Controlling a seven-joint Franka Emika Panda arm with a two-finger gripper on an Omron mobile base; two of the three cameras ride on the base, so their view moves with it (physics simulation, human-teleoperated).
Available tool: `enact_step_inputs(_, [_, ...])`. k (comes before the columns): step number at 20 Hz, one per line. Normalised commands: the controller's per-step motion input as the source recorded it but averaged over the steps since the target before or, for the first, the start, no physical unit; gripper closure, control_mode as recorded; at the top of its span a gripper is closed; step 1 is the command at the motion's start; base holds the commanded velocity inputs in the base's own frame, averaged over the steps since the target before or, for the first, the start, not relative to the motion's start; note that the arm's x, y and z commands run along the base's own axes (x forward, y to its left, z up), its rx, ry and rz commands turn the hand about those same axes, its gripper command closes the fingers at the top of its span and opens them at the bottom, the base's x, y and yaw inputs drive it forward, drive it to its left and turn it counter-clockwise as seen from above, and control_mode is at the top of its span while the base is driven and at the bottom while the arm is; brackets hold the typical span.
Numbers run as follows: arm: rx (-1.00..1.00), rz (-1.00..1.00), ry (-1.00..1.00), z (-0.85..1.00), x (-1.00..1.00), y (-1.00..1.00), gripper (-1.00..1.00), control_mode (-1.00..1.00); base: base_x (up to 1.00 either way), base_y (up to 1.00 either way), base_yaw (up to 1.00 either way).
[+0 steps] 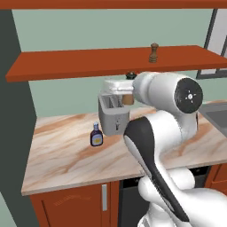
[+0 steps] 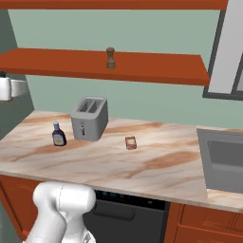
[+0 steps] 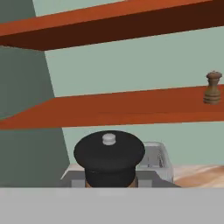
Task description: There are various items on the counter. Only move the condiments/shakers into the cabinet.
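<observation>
Gripper (image 1: 125, 98) pinches the light-wood shaker (image 1: 128, 97), upright with its black top up, raised above the toaster (image 1: 113, 116). On the counter (image 2: 156, 163), the sauce bottle (image 2: 59, 135) stands at the toaster's 9 o'clock. On the shelf (image 1: 88, 62) stands the brown mill (image 1: 154, 52), upright.

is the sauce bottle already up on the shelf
No, the sauce bottle stands on the counter left of the toaster, while the brown mill is the thing standing on the shelf.
</observation>
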Motion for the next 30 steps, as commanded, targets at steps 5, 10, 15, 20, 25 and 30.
enact_step_inputs(5, [0.0, -0.2, 0.29, 0.3, -0.05, -0.32, 1.0, -1.0, 0.0, 0.0, 0.0])
enact_step_inputs(10, [0.0, 0.0, -0.01, 0.01, 0.0, -0.01, 1.0, -1.0, 0.0, 0.0, 0.0])
enact_step_inputs(15, [-0.08, 0.08, -0.3, 0.0, 0.0, -0.22, 1.0, -1.0, 0.0, 0.0, 0.0])
enact_step_inputs(20, [-0.03, 0.02, -0.13, 0.0, 0.0, -0.1, 1.0, -1.0, 0.0, 0.0, 0.0])
enact_step_inputs(25, [0.0, 0.0, 0.0, 0.06, 0.01, -0.17, 1.0, -1.0, 0.0, 0.0, 0.0])
enact_step_inputs(30, [0.01, 0.0, -0.08, 0.31, 0.01, -0.4, 1.0, -1.0, 0.0, 0.0, 0.0])
